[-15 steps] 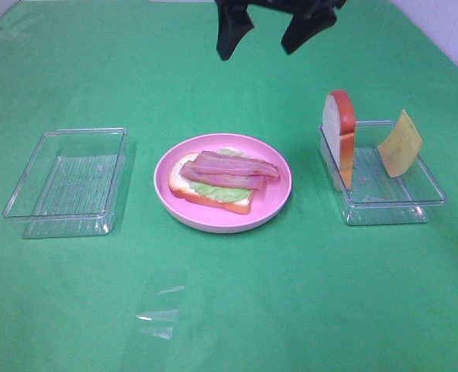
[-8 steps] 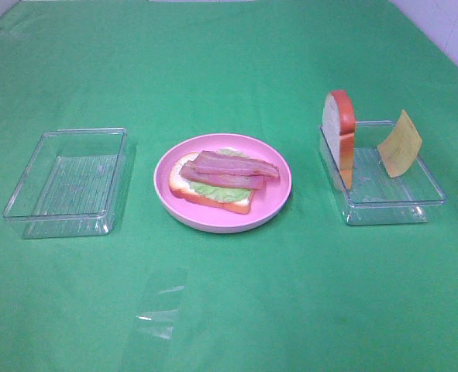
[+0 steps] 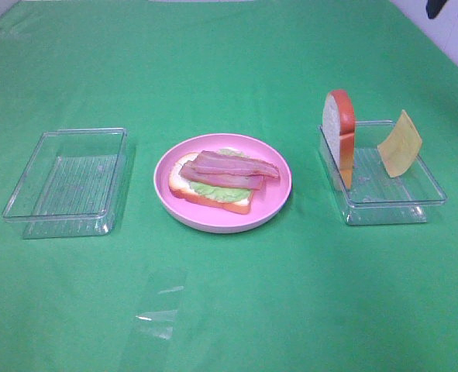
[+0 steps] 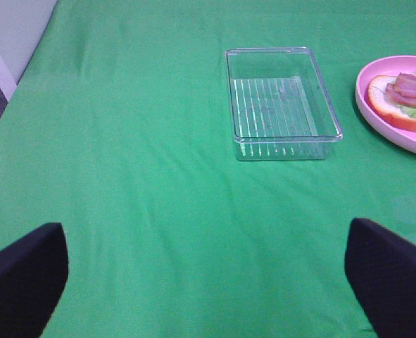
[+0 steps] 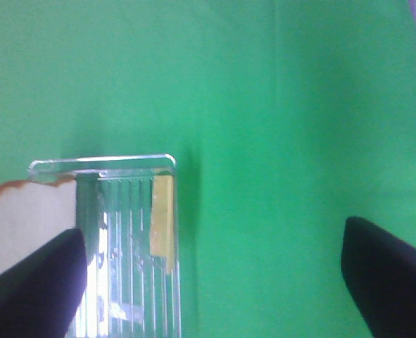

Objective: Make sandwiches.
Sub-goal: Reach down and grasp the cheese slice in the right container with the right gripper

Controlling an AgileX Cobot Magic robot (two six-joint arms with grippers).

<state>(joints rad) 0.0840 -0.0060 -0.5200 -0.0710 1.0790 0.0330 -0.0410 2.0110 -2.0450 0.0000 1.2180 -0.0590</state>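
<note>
retreated, left end effector [image 4: 208, 282], right end effector [image 5: 215, 282], both gaping, empty

Sandwich [image 4: 407, 105], plate [image 4: 391, 132] partly outside left wrist view

I read the left claw [image 4: 206, 278] as spread wide, its fingers [image 4: 21, 274] gripping nothing. The right claw [image 5: 211, 278] is equally spread and empty. Only a dark sliver of the right arm [image 3: 435, 7] shows above the table's far right corner.
</note>
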